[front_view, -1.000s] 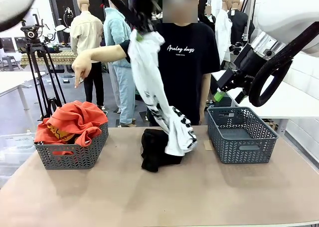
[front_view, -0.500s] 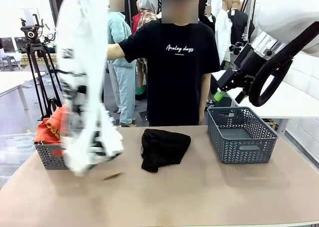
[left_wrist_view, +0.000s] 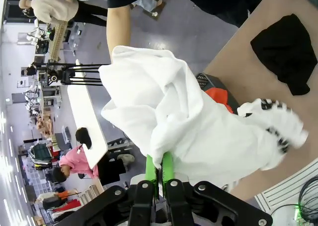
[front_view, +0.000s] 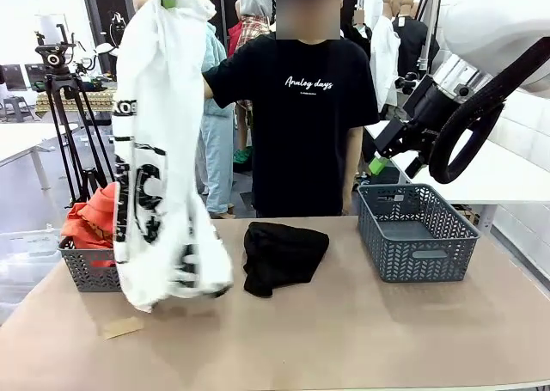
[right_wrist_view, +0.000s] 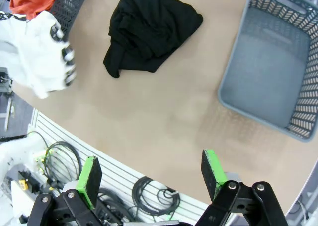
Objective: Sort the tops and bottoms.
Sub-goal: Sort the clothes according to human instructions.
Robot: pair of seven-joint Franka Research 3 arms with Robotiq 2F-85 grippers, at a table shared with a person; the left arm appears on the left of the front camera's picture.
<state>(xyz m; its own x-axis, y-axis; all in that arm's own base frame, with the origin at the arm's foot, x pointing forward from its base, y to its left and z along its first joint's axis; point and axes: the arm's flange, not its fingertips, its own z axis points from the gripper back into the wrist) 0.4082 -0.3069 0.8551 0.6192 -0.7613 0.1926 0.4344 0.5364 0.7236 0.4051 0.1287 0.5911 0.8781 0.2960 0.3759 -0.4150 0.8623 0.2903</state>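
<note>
Left gripper (left_wrist_view: 160, 162) pinched tight on white top (left_wrist_view: 189, 131), held high, cloth hanging down in front of left basket (front_view: 84, 271) with orange-red top (front_view: 90, 223) inside. Right gripper (right_wrist_view: 149, 179) spread wide, holding nothing, above table (front_view: 344, 331). Black bottoms (front_view: 282, 258) crumpled mid-table, between left basket and right basket (front_view: 417, 236).

Front camera facing across table (front_view: 344, 339) toward person (front_view: 309, 107), both wrist cameras high, looking down, all sharing black bottoms (front_view: 284, 258)
</note>
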